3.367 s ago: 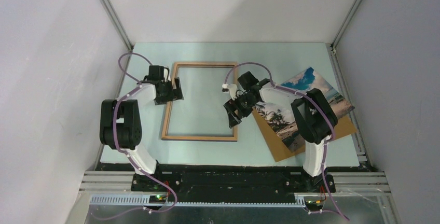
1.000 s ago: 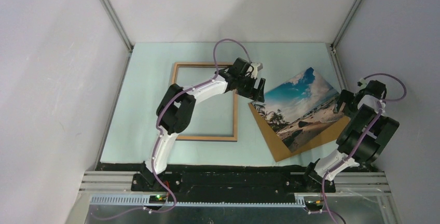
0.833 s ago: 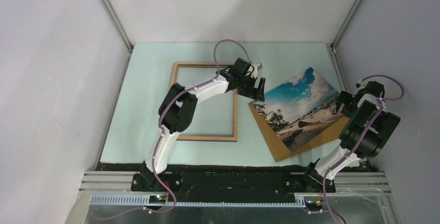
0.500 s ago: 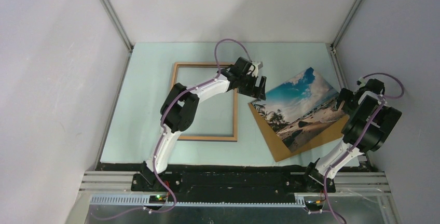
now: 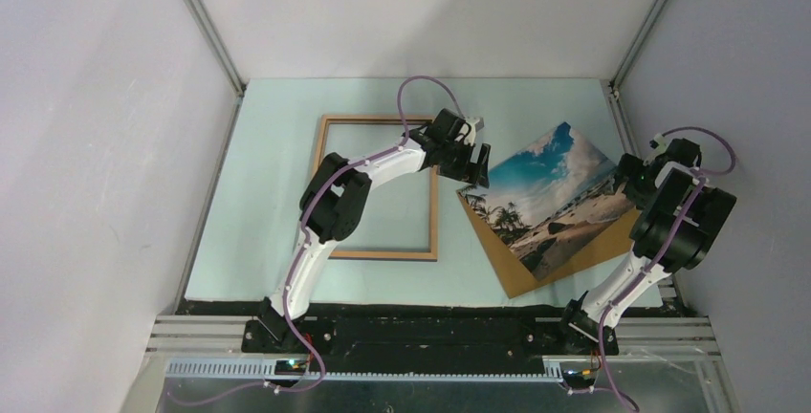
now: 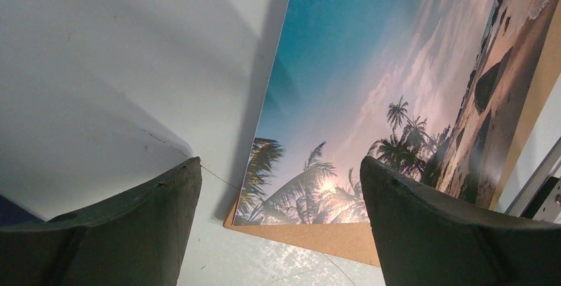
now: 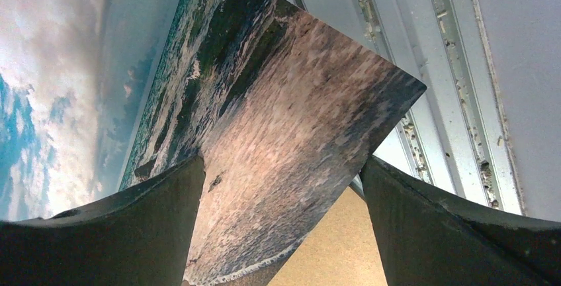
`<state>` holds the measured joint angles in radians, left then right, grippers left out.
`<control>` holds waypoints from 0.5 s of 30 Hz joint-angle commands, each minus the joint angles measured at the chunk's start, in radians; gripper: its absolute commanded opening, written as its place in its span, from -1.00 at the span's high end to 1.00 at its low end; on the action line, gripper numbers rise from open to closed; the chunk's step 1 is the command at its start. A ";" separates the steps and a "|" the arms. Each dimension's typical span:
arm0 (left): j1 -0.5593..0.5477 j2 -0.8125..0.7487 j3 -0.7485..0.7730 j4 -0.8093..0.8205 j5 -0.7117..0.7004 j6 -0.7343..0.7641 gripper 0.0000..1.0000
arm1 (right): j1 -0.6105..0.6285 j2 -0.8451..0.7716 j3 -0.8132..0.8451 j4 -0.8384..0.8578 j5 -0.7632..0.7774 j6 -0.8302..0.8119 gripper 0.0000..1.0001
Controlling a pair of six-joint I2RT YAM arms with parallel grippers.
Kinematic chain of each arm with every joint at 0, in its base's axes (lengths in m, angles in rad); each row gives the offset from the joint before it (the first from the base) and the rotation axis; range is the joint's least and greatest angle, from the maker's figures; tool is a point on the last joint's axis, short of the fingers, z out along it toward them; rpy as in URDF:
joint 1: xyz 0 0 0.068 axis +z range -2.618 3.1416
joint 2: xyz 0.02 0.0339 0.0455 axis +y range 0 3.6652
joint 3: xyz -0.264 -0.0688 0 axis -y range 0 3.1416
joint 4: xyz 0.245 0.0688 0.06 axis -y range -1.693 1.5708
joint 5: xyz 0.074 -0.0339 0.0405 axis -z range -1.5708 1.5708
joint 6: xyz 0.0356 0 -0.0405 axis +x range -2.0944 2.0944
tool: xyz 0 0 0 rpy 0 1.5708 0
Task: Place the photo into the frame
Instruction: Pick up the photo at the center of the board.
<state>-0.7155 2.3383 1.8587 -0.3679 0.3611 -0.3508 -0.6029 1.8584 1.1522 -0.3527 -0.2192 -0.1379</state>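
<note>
Arms are bracketing the photo's opposite corners.
Left fingers and right fingers are gaping open, empty, likely readying a shared lift toward the frame.

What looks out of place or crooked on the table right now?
The photo lies face up at an angle on a brown backing board, right of the frame, which sits square to the table. Nothing looks damaged or spilled.

Left end effector agape over photo corner, board beneath.
</note>
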 commanded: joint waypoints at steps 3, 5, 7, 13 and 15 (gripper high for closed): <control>0.000 0.007 0.022 0.015 0.015 -0.017 -0.88 | -0.003 0.015 0.029 0.032 -0.092 0.056 -0.79; 0.000 0.004 0.011 0.015 0.020 -0.017 -0.88 | -0.012 0.010 0.029 0.036 -0.125 0.076 -0.73; -0.001 -0.002 -0.001 0.015 0.021 -0.016 -0.88 | -0.021 0.003 0.028 0.042 -0.158 0.099 -0.69; 0.000 0.002 -0.020 0.016 0.030 -0.013 -0.88 | -0.028 -0.016 0.029 0.076 -0.216 0.133 -0.64; -0.001 0.003 -0.020 0.016 0.034 -0.012 -0.88 | -0.025 -0.021 0.029 0.086 -0.232 0.152 -0.64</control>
<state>-0.7151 2.3383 1.8530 -0.3607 0.3737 -0.3584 -0.6369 1.8606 1.1526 -0.3264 -0.2962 -0.0895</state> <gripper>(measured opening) 0.940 0.825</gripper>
